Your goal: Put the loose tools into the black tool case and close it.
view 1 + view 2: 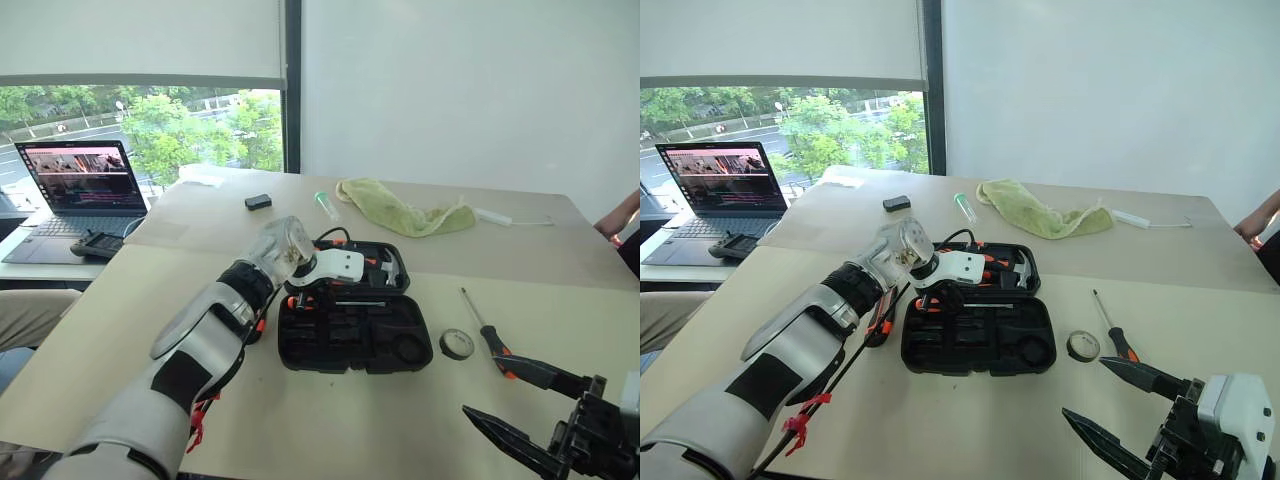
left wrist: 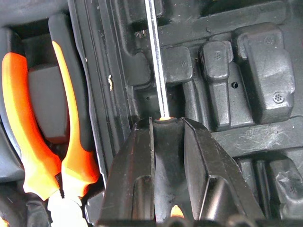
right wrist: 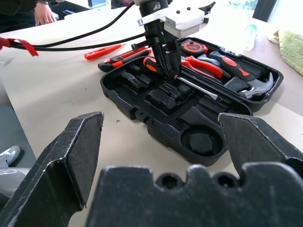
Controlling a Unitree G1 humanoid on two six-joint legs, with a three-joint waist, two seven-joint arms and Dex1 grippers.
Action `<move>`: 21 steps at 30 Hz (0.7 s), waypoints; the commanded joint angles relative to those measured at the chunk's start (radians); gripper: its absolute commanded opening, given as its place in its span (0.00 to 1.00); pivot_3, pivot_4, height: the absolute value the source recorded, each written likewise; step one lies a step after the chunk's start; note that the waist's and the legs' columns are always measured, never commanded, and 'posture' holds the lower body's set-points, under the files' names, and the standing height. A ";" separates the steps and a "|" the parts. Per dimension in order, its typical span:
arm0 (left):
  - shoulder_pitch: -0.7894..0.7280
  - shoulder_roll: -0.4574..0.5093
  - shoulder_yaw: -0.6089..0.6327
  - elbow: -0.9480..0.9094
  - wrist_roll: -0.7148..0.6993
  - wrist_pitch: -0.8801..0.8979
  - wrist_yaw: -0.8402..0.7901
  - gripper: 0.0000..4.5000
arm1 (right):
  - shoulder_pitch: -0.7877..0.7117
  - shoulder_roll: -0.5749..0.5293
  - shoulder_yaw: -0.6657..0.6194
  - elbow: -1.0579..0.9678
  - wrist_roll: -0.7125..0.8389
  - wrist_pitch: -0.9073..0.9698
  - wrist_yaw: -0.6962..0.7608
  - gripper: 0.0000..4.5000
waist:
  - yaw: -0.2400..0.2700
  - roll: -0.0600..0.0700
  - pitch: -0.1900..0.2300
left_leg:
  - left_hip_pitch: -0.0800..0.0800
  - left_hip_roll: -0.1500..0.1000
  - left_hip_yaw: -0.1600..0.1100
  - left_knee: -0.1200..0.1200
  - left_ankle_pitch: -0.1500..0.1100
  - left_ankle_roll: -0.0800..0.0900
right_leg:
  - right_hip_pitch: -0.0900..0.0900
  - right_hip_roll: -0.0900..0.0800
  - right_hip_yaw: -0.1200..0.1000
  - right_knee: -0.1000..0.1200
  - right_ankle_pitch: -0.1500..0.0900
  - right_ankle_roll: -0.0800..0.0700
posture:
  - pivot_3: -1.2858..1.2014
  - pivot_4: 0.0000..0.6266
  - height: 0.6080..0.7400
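Now | left hand (image 2: pixel 166 142) clamps steel-shafted screwdriver (image 2: pixel 156 71) | ribbed moulded case (image 1: pixel 355 335)

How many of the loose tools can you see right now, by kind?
Screwdrivers: 2, one in the left gripper over the black tool case, one on the table.
Tape roll: 1
Tester pen: 1
Utility knife: 1
Total: 5

Bright window daylight, soft shadows, sharp
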 commanded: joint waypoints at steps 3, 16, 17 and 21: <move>-0.047 -0.012 0.068 0.010 0.011 0.016 0.053 0.54 | 0.011 0.007 -0.023 -0.032 0.008 -0.030 -0.003 1.00 | 0.003 0.000 0.000 | 0.000 0.000 0.000 0.001 0.000 0.000 | 0.000 -0.001 0.000 0.000 0.000 0.001 | 0.52 0.24 1.00; 0.066 0.173 0.333 -0.388 -0.193 0.397 -0.066 0.33 | -0.012 0.015 0.027 -0.029 -0.011 -0.034 -0.008 1.00 | -0.011 0.001 0.000 | -0.001 0.000 -0.001 0.000 -0.001 0.000 | -0.001 -0.001 0.000 0.000 0.000 0.001 | 0.52 0.24 1.00; 0.103 0.168 0.377 -0.425 -0.236 0.451 -0.054 0.26 | -0.014 0.015 0.032 -0.027 -0.014 -0.035 -0.007 1.00 | -0.012 0.002 0.000 | -0.001 0.000 -0.001 0.000 -0.001 0.000 | -0.001 -0.001 0.000 0.000 0.000 0.001 | 0.52 0.24 1.00; 0.260 0.114 0.507 -0.557 -0.375 0.576 0.034 0.00 | -0.021 0.016 0.045 -0.022 -0.021 -0.038 -0.005 1.00 | -0.015 0.002 0.000 | 0.000 0.000 -0.001 0.000 -0.001 0.000 | -0.001 -0.001 0.000 0.001 0.000 0.001 | 0.52 0.24 1.00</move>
